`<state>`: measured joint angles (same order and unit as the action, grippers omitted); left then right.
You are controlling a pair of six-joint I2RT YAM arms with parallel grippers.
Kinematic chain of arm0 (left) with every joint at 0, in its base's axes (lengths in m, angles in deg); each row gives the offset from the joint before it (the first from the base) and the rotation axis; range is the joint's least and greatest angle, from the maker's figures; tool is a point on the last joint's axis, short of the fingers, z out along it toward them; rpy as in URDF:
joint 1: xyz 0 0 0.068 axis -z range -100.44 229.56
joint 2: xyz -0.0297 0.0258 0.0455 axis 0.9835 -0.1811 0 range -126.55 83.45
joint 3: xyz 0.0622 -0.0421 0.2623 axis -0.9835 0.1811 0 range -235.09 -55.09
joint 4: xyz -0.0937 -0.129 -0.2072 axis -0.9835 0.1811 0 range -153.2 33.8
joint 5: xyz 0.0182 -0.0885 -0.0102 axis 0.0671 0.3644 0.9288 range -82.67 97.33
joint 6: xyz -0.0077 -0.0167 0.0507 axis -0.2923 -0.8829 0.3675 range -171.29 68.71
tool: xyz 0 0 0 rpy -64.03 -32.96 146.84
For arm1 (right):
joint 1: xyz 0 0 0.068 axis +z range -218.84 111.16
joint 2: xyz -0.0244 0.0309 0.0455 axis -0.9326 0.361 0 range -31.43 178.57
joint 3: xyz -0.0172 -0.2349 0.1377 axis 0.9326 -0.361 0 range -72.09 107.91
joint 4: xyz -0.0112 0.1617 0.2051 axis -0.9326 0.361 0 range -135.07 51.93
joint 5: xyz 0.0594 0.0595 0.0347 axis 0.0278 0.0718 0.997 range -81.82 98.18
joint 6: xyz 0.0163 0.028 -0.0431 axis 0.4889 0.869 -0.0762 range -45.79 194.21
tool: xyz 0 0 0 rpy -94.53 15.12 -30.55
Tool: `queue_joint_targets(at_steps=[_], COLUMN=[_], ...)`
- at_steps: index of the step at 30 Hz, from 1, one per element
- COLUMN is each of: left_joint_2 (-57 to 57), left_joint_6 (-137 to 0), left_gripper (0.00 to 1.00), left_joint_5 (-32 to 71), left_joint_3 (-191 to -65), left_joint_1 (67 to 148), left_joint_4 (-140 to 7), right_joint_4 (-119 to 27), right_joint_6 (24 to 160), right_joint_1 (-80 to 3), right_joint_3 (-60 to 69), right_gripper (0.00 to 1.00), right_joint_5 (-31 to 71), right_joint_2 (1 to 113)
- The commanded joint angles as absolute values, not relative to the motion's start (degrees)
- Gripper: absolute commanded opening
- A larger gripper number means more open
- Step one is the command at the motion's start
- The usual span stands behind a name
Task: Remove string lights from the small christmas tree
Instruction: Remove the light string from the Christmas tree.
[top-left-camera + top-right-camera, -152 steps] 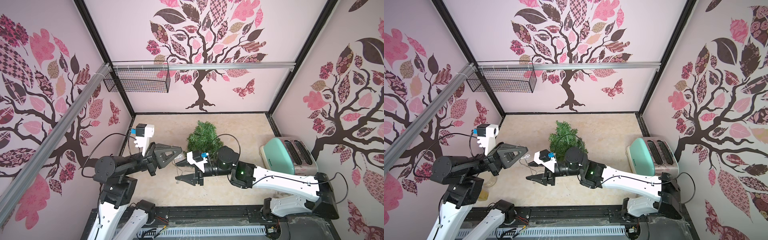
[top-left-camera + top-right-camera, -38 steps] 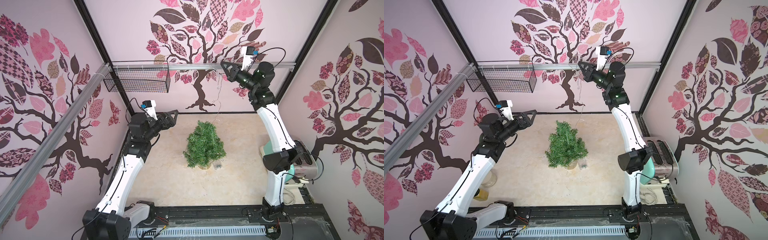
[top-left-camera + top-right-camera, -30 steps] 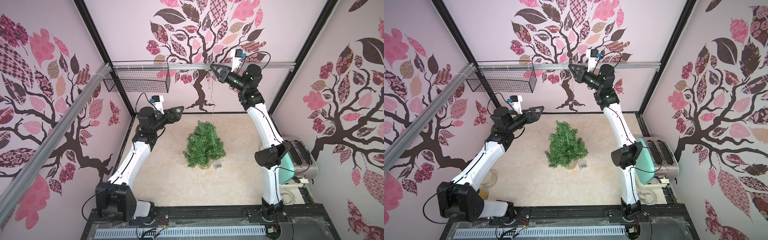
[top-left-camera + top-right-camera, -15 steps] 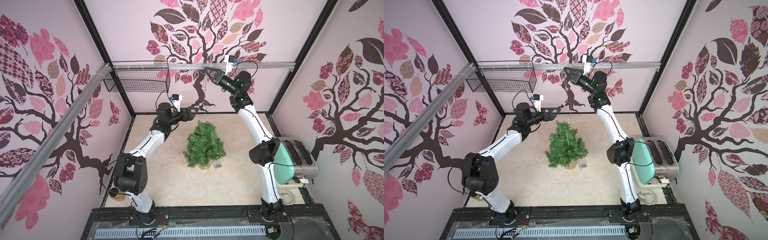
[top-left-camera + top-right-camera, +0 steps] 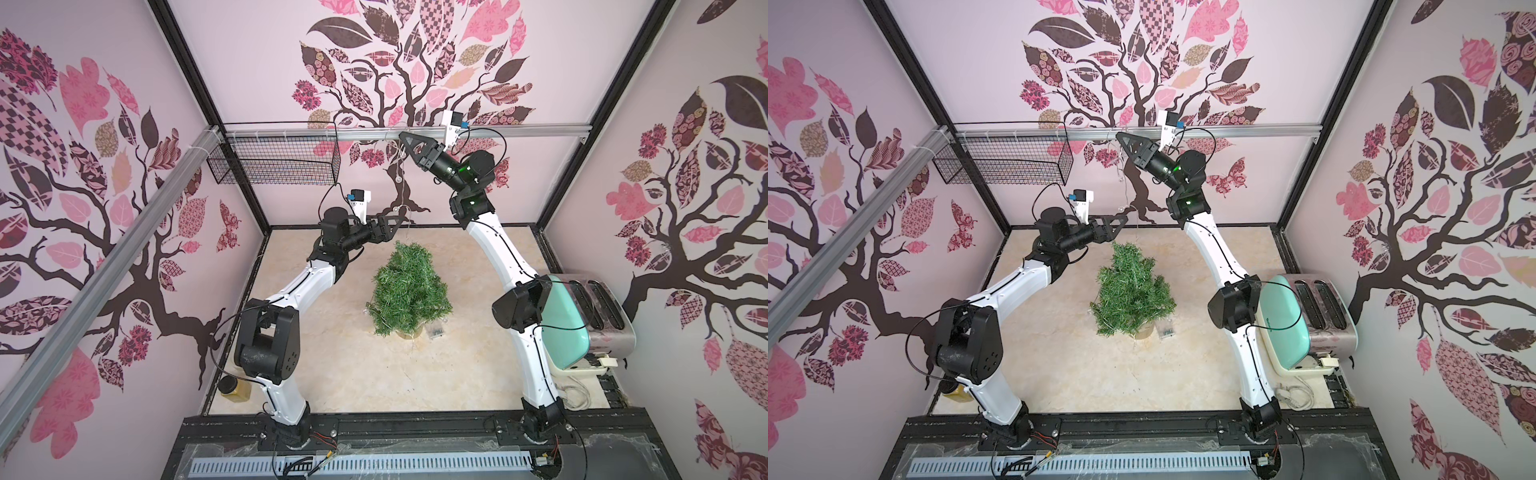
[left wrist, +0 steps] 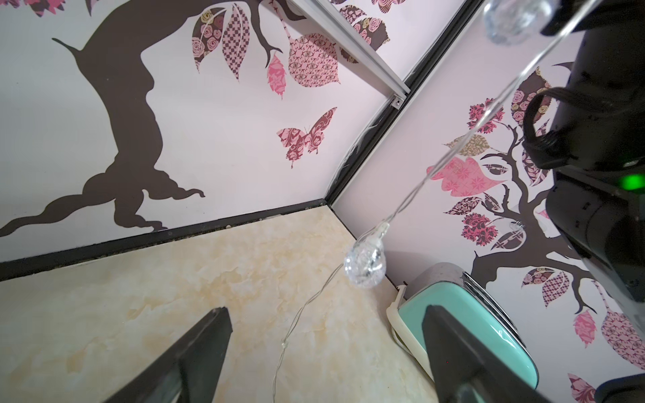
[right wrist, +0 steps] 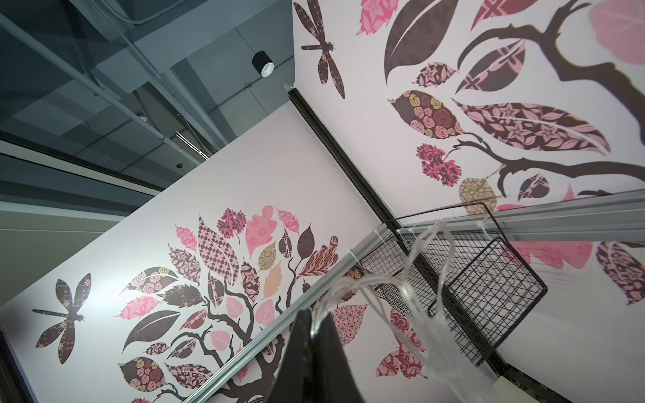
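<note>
The small christmas tree stands upright mid-floor on its log base. My right gripper is raised to the wall rail and is shut on the string lights. The silvery strand hangs from it down towards the treetop. My left gripper is open just behind and above the treetop, beside the hanging strand. In the left wrist view a clear bulb dangles just ahead of the open gripper, and the wire runs between the fingers untouched. A clear battery box lies by the tree base.
A mint toaster stands at the right wall behind the right arm's elbow. A black wire basket hangs from the aluminium rail at the back left. A yellow jar sits at the front left corner.
My left gripper has moved back, from the left of the tree to the hanging strand above the treetop. My right gripper has drifted left along the rail, still holding the strand up.
</note>
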<state>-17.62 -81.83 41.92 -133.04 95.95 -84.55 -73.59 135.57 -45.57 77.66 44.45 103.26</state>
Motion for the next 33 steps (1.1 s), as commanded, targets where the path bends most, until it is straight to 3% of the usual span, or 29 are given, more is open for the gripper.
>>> queue_joint_targets(at_steps=[1, 22, 33], left_joint_2=[-18.37, -21.40, -17.42], left_joint_6=[-83.56, -85.64, -86.10], left_gripper=[0.91, 0.87, 0.87], left_joint_5=[41.14, 39.63, 32.63], left_joint_3=[-132.14, -132.09, -121.92], left_joint_1=[96.10, 97.31, 97.71], left_joint_4=[-88.76, -92.21, -97.30], right_joint_4=[-77.87, -81.71, -80.76], right_joint_6=[137.65, 142.26, 141.58], right_joint_1=[-44.89, -42.95, -42.23], right_joint_3=[80.57, 80.71, 80.56], right_gripper=[0.00, 0.00, 0.00], right_joint_5=[45.10, 46.74, 47.33], right_joint_2=[103.87, 103.13, 102.60])
